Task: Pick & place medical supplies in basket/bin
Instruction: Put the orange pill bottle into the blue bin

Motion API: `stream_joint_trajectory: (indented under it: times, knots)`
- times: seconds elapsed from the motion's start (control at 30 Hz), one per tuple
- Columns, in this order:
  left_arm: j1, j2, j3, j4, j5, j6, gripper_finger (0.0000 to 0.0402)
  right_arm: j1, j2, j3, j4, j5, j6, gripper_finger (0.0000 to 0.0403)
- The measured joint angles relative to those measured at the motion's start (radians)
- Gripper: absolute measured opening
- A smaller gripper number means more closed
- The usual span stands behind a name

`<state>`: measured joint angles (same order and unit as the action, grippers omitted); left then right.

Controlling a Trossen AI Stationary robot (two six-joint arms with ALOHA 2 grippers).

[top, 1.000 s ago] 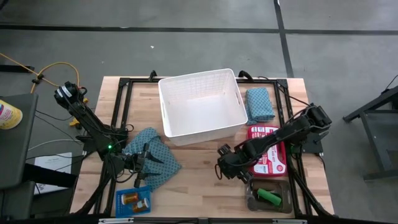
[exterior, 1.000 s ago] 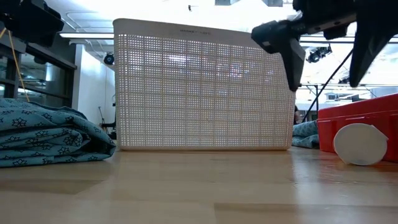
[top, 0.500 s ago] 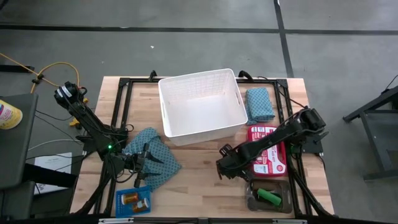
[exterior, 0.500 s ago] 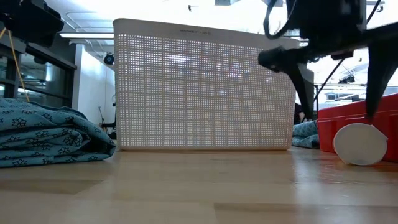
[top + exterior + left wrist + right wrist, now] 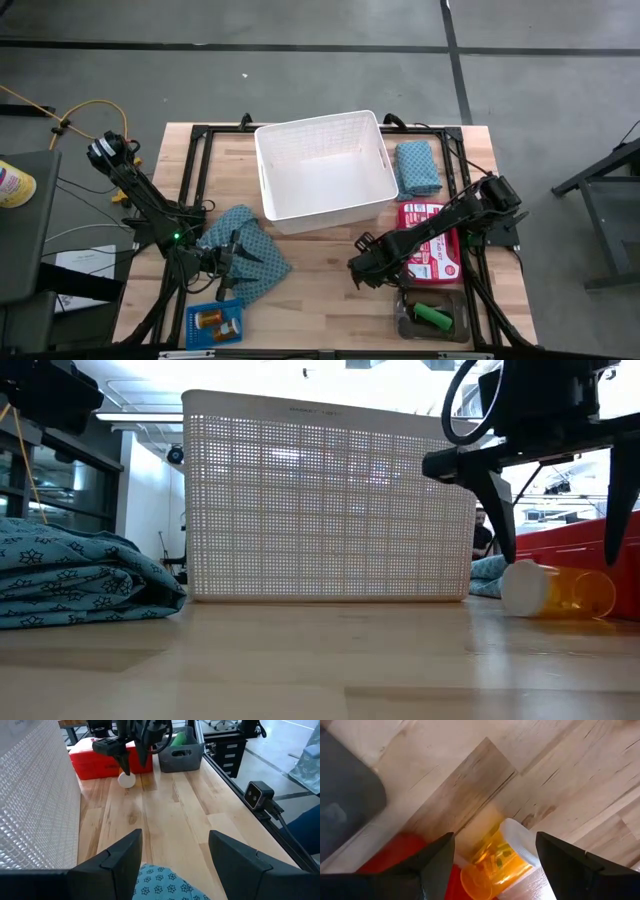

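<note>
Bottle (image 5: 560, 592): we log one orange pill bottle with a white cap, lying on its side on the table. In the low view its long axis runs across the picture, cap end toward the basket, open-looking orange end toward the red box. It sits at about 4 o'clock from the basket, just beside the red box.

Right gripper (image 5: 492, 851): we see its fingers (image 5: 432, 865) spread, one on either side of the bottle, neither pinching it. In the high view the gripper (image 5: 364, 270) sits close beside the red box (image 5: 432, 243).

Left gripper (image 5: 175, 857): fingers spread, holding nothing, poised over the near cloth (image 5: 243, 250) at about 7 o'clock from the basket.

Basket (image 5: 322, 165): white, lattice walls, upright, at the far middle of the table.

Second cloth (image 5: 416, 167): folded, at 3 o'clock from the basket, touching or just beside its wall; we cannot tell which.

Blue tray (image 5: 215, 324): near left corner, holding small orange bottles.

Grey tray (image 5: 432, 318): near right corner, holding a green oblong piece (image 5: 434, 317), long axis slanted across the tray.

Table (image 5: 320, 290): pale wood planks inside a black frame.

Room: grey floor with dark lines; a yellow cable (image 5: 60, 115) at the left; ceiling lights and shelving beyond the table in the low view.
</note>
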<state>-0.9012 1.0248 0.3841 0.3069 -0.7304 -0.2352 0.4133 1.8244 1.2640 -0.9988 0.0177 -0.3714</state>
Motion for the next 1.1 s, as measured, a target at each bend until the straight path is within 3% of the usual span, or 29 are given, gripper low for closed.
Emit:
stream_joint_trajectory:
  times: [0.8, 1.1]
  knots:
    - [0.000, 0.000, 0.000, 0.001, 0.000, 0.000, 0.0223, -0.036, 0.000, 0.000, 0.035, 0.037, 0.225, 0.0267]
    - [0.000, 0.000, 0.000, 0.001, 0.000, 0.000, 0.0223, -0.043, -0.008, -0.001, -0.024, 0.081, 0.469, 0.0267]
